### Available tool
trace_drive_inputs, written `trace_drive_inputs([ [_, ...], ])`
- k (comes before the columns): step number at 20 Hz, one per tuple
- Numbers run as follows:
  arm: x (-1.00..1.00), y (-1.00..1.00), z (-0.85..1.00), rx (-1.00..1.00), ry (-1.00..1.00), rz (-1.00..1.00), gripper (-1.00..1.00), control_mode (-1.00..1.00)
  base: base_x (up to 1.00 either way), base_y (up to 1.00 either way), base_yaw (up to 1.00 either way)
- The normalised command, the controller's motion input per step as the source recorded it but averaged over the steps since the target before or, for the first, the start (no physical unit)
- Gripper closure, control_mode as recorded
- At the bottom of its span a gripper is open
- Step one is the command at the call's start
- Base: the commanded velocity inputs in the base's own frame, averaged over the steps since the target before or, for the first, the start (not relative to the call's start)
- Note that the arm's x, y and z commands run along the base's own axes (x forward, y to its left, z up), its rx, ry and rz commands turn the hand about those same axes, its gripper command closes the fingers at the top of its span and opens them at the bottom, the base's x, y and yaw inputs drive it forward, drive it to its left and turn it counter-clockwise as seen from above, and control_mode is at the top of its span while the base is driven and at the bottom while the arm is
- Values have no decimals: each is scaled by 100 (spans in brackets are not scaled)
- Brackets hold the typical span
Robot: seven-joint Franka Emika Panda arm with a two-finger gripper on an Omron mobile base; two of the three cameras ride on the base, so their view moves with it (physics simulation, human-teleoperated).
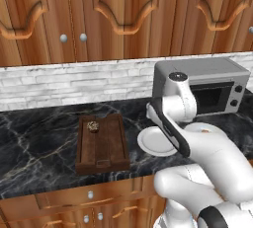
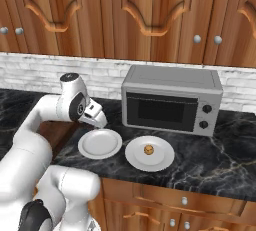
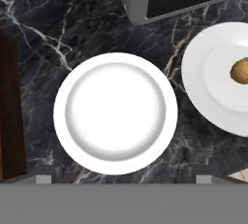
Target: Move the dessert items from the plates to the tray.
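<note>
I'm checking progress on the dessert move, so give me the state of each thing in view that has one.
Tray: on the counter, holding the cupcake.
Cupcake: upright at the tray's far end.
Nearer plate: bare, under the hand.
Other plate: carries the tan morsel.
Tan morsel: not yet moved.
Microwave: door shut.
Gripper: jaws open, holding nothing, above the nearer plate.

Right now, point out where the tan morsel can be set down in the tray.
The tray is bare from the cupcake at its far end to the near handle. The empty plate sits beside it; the morsel is on the other plate.
</note>
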Motion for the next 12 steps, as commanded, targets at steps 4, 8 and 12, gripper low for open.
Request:
trace_drive_inputs([
  [4, 0, -94, 0, 0, 6, -12, -100, -100, 0, 0, 0],
  [8, 0, -94, 0, 0, 6, -11, -100, -100, 0, 0, 0],
  [12, 0, -77, -2, 0, 2, -9, -100, -100, 0, 0, 0],
])
